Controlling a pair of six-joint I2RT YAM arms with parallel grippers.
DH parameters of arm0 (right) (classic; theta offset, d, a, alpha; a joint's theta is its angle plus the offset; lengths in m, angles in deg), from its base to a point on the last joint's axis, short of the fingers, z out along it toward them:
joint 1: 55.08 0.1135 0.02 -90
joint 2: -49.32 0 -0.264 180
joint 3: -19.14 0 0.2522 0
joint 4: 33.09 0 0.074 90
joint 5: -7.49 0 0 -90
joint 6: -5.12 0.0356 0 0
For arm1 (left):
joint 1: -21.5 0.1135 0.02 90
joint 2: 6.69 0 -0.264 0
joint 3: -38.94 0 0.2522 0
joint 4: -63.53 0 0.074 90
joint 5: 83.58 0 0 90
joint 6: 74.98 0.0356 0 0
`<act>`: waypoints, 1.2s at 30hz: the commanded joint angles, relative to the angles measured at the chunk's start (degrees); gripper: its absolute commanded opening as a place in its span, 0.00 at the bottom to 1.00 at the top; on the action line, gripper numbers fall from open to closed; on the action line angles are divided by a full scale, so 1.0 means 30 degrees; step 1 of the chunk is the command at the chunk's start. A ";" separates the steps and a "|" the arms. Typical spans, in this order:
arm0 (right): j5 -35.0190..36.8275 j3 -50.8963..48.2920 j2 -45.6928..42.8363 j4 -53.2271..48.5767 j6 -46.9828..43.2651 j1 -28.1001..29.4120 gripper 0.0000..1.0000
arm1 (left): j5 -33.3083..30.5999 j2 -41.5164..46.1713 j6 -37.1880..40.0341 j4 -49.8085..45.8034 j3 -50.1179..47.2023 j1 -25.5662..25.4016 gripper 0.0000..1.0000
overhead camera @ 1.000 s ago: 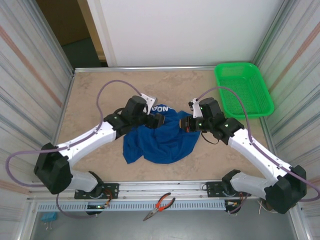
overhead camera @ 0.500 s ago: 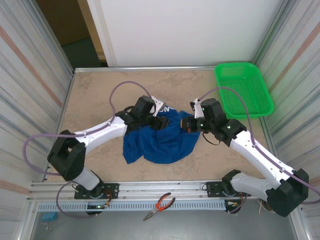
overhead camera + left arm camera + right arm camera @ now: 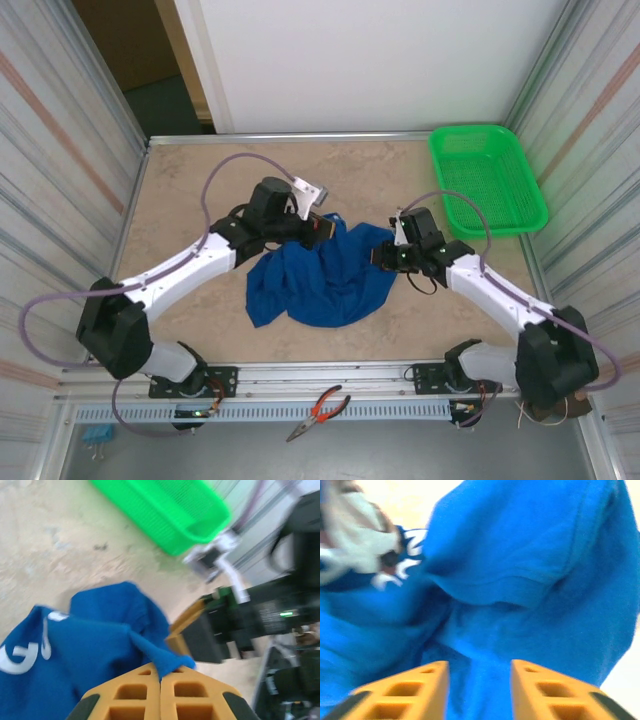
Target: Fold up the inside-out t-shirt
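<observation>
1. Left wrist view: the left pincer [image 3: 160, 672] is clenched, its two yellow fingers [image 3: 135, 695] pressed flat together with a small peak of blue cloth nipped between their tips.
2. That cloth belongs to the inside-out t-shirt [image 3: 100, 640], which spreads from the tips toward 9 o'clock. White print marks [image 3: 20, 652] show at its 9 o'clock edge.
3. Just beyond the pinched peak, toward 2 o'clock, sits the blurred black, white and yellow end of the right arm [image 3: 260, 615]. Farther off, toward 12 o'clock, the green basket [image 3: 150, 515] rests on the beige table [image 3: 45, 545].
4. In the right wrist view, the right pincer [image 3: 480, 675] is released, its fingers standing apart with a clear gap between them. The shirt's rumpled folds lie just ahead of the tips and cover most of the picture.
5. From the top external camera, the shirt is a crumpled heap near the middle of the table. The left pincer sits at the heap's 12 o'clock edge and the right pincer at its 3 o'clock edge.
6. The basket stands well apart from the shirt, toward 2 o'clock, in the table's far right corner. Red-handled pliers [image 3: 320, 410] lie toward 6 o'clock, on the metal ledge in front of the arm bases.
</observation>
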 commanded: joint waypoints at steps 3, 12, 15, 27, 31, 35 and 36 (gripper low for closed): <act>0.1426 0.1830 -0.3024 -0.1494 0.0045 0.1822 0.61 | 0.2206 0.1233 -0.1982 0.1479 -0.0785 -0.0022 0.00; 0.1427 0.2955 -0.5013 -0.1094 0.0083 0.3391 0.74 | 0.1594 0.1944 -0.2331 0.1108 -0.0578 -0.0345 0.00; 0.1840 0.2871 -0.3769 -0.1082 0.0519 0.3234 0.74 | 0.0832 0.2316 -0.1060 -0.0022 -0.0209 -0.1046 0.02; 0.2555 0.0342 -0.6347 -0.2851 0.2974 -0.1065 0.74 | -0.3910 0.4014 -0.2499 -0.0697 -0.3784 -0.1704 0.63; 0.2412 0.0048 -0.5943 -0.3027 0.3487 -0.0080 0.74 | -0.7068 0.3513 -0.2856 -0.2405 -0.4105 -0.1654 0.67; 0.2460 -0.0536 -0.4596 -0.1421 0.4524 0.1919 0.75 | -0.7456 0.2211 -0.2775 -0.1599 -0.4480 -0.2363 0.70; 0.2537 -0.0594 -0.3914 -0.1007 0.4810 0.2554 0.75 | -0.7701 0.1830 -0.2790 -0.1413 -0.4507 -0.2700 0.70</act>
